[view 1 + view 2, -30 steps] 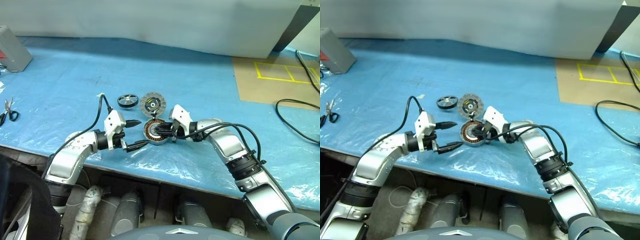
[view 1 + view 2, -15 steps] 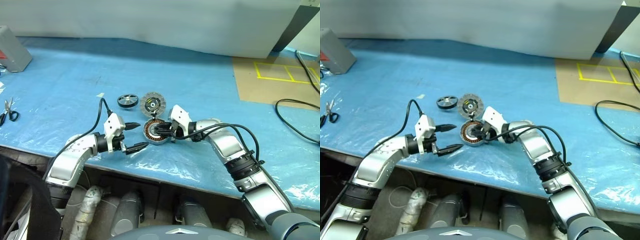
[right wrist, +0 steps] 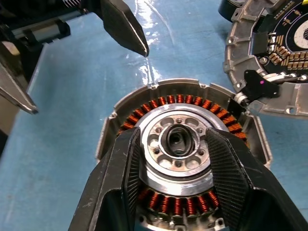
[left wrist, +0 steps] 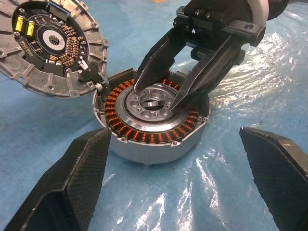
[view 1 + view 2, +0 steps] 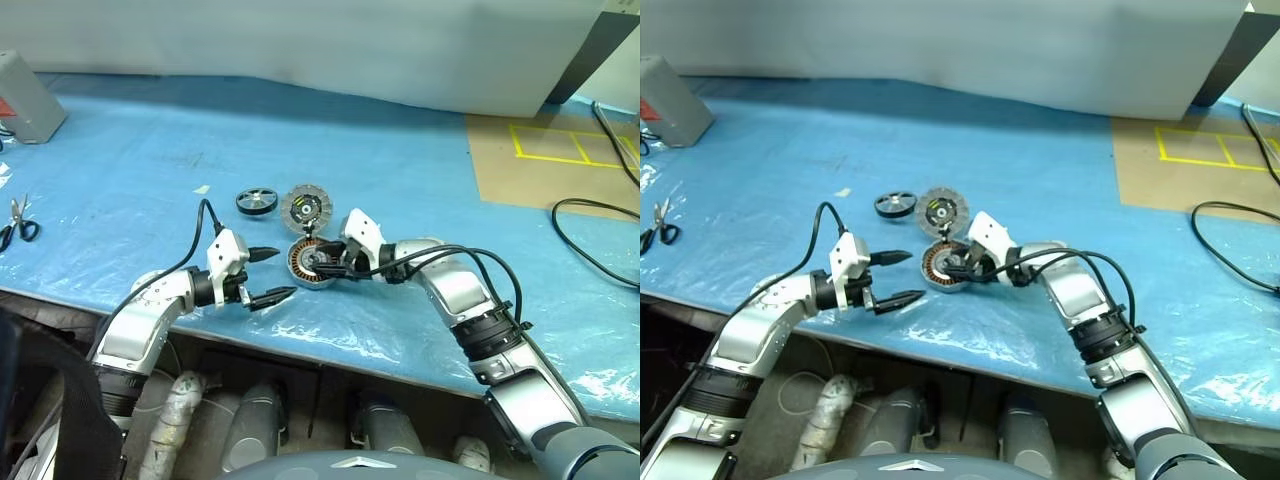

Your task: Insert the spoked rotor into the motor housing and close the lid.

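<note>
Right gripper (image 4: 162, 98) has just spread its 2 fingers apart over the motor housing (image 5: 312, 263); the tips now flank the silver hub inside the copper ring, pinching nothing. That reads as a let-go, but closing again at the hub is likely next; the spoked rotor lies on the blue sheet, apart from the housing. Left gripper (image 5: 262, 275) waits just beside, fingers spread wide. Count: 1 housing, 1 rotor, 1 lid (image 5: 306, 208) touching the housing's rim, 2 grippers

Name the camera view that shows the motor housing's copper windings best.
The left wrist view: the motor housing shows nearly its whole copper ring. The right wrist view has black fingers covering part; both eye views show it small.
</note>
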You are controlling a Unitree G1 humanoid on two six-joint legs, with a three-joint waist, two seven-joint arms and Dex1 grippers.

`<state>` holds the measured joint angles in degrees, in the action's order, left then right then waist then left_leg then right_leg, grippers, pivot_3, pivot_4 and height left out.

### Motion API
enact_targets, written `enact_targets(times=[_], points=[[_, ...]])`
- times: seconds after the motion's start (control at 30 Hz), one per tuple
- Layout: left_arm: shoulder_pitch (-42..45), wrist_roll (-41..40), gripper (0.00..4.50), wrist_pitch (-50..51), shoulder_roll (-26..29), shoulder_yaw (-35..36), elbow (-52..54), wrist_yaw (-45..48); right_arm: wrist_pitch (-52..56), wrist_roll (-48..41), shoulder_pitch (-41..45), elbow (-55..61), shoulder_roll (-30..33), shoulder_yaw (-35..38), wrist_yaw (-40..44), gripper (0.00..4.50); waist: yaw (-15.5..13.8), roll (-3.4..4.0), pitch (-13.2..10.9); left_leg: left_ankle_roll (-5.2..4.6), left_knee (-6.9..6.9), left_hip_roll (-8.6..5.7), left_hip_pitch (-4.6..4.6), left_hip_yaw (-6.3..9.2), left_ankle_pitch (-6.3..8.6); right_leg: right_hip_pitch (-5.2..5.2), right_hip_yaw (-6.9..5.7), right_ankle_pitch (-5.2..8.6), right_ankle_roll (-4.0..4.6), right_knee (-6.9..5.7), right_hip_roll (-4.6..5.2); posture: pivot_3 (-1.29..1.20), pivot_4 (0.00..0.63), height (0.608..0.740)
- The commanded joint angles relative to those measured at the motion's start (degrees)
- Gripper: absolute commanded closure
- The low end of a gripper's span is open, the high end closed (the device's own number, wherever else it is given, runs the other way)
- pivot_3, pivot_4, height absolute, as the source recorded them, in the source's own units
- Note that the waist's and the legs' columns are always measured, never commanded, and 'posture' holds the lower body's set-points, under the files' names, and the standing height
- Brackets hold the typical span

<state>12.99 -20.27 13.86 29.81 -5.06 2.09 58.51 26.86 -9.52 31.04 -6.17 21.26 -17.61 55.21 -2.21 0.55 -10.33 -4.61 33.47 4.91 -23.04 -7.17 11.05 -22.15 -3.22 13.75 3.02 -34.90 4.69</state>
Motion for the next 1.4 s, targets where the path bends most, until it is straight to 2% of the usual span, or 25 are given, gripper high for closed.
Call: enact_targets(times=[0.03, 0.1, 0.33, 0.43, 0.67, 0.8, 0.9, 0.97, 1.07, 1.17, 1.27, 1.4], points=[[0.2, -0.3, 0.0, -1.1, 0.0, 0.4, 0.0, 0.6, 2.6, -4.1, 0.9, 3.4, -0.8, 3.4, 0.2, 2.29, 0.0, 0.0, 0.0, 0.0, 0.0, 0.0, -0.01, 0.0, 0.0, -0.02, 0.0, 0.0, 0.0, 0.0, -0.01, 0.0, 0.15, 0.74], [0.2, -0.3, 0.0, -1.2, 0.0, 0.4, -0.1, 0.6, 3.7, -5.6, 1.5, 3.8, -1.6, 4.6, 0.0, 2.29, 0.0, 0.0, 0.0, 0.0, 0.0, 0.01, -0.01, 0.0, 0.0, -0.02, 0.0, 0.0, 0.0, 0.0, -0.01, 0.0, 0.15, 0.74], [-0.1, -0.4, 0.0, -0.9, -0.1, 0.5, 0.4, 0.5, 1.0, -2.6, 1.1, 1.2, -2.8, 2.1, -1.5, 4.48, 0.0, 0.0, 0.0, 0.03, 0.0, 0.04, -0.01, 0.0, -0.02, -0.02, 0.0, -0.01, 0.01, -0.01, -0.04, 0.0, 0.15, 0.74], [-0.4, -0.5, 0.0, -0.4, -0.1, 0.3, 1.1, 0.2, -1.1, 0.1, 1.4, -1.8, -3.5, 1.2, -3.9, 4.48, 0.0, 0.0, 0.0, 0.04, 0.0, 0.04, -0.01, 0.0, -0.02, -0.02, 0.0, -0.01, 0.01, -0.01, -0.04, 0.0, 0.15, 0.74], [-0.6, -0.7, 0.0, -0.1, -0.1, 0.3, 1.2, 0.1, -1.1, 0.2, 1.2, -4.0, -3.7, 0.8, -3.0, 4.48, 0.0, 0.0, 0.0, 0.07, 0.0, 0.04, -0.01, 0.0, -0.03, -0.03, -0.01, -0.02, 0.03, -0.01, -0.04, 0.0, 0.15, 0.74], [0.0, -0.7, 0.0, 0.1, -0.2, 0.5, 0.8, 0.1, -7.4, 8.6, -1.1, -5.4, 0.7, -7.5, -1.2, 4.48, 0.0, -0.01, 0.0, 0.1, 0.0, 0.05, 0.07, 0.0, -0.01, 0.06, -0.01, -0.02, 0.03, 0.0, -0.05, 0.0, 0.15, 0.74], [-0.1, -0.7, 0.0, 0.1, -0.2, 0.5, 0.8, 0.1, -10.5, 11.7, -1.0, -9.1, 0.8, -8.8, -3.1, 4.48, 0.0, -0.07, 0.1, 0.24, -0.05, 0.06, 0.36, -0.01, 0.07, 0.29, 0.0, -0.01, 0.03, 0.01, -0.06, 0.0, 0.15, 0.74], [-0.1, -0.7, 0.0, 0.1, -0.3, 0.5, 0.8, 0.1, -12.0, 12.6, -1.1, -9.8, 0.7, -9.1, -3.3, 4.48, 0.0, -0.07, 0.1, 0.31, -0.14, 0.07, 0.92, -0.01, 0.08, 0.88, 0.0, 0.01, 0.06, 0.07, -0.06, 0.0, 0.15, 0.74], [-0.2, -0.7, 0.0, 0.1, -0.3, 0.4, 0.9, 0.1, -10.3, 9.2, -0.9, -8.9, -1.3, -6.1, -3.3, 4.48, -0.1, -0.07, 0.1, 0.4, -0.25, 0.07, 1.55, 0.0, 0.07, 1.42, 0.03, 0.05, 0.06, 0.12, -0.07, 0.0, 0.15, 0.74], [-0.2, -0.7, 0.0, 0.1, -0.3, 0.4, 1.0, 0.1, -5.5, 3.6, -0.1, -6.5, -3.3, -1.5, -2.1, 4.48, -0.1, -0.08, 0.1, 0.53, -0.37, 0.07, 1.69, 0.0, 0.01, 1.48, 0.06, 0.05, 0.05, 0.12, -0.07, 0.0, 0.15, 0.74], [-0.2, -0.7, 0.0, 0.2, -0.3, 0.4, 1.0, 0.1, -1.0, -1.3, 0.9, -4.1, -4.7, 2.3, -1.4, 4.48, -0.1, -0.07, 0.1, 0.56, -0.41, 0.12, 1.5, 0.0, -0.02, 1.29, 0.06, 0.03, 0.09, 0.12, -0.14, 0.0, 0.15, 0.74], [-0.2, -0.9, 0.0, 0.3, -0.5, 0.5, 1.0, 0.1, 3.8, -5.5, 2.3, -1.5, -6.1, 4.9, -1.2, 4.48, 0.0, -0.07, 0.1, 0.45, -0.4, 0.22, 0.72, 0.0, -0.11, 0.55, 0.05, 0.01, 0.21, 0.12, -0.25, 0.0, 0.15, 0.74]])
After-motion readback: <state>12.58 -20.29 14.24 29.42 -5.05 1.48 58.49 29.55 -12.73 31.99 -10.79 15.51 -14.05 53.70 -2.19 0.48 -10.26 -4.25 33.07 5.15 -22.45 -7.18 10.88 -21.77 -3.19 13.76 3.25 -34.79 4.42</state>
